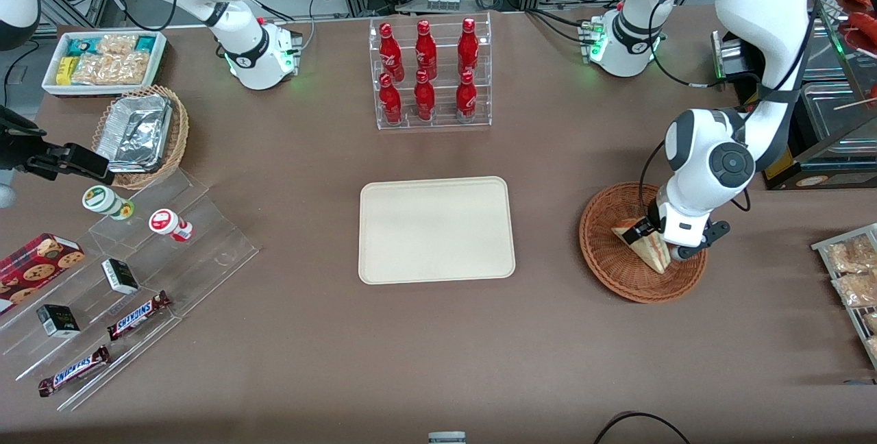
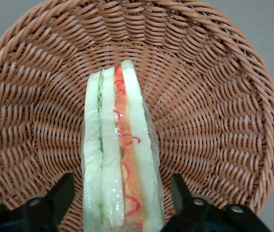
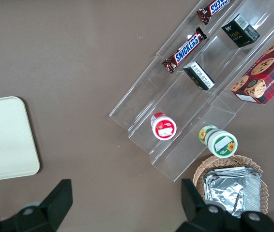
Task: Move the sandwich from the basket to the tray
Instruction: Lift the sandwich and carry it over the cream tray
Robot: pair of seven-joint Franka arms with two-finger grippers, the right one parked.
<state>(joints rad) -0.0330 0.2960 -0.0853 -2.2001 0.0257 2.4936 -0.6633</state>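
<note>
Sandwich [image 2: 120, 159] on edge in basket [image 2: 214, 96], pincer [image 2: 122, 203] astride.

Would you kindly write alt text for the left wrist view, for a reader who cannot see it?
A clear-wrapped sandwich with red and green filling stands on edge in a round, reddish-brown wicker basket. The left arm's open pincer straddles it, one black finger on each side, apparently not yet touching.
</note>
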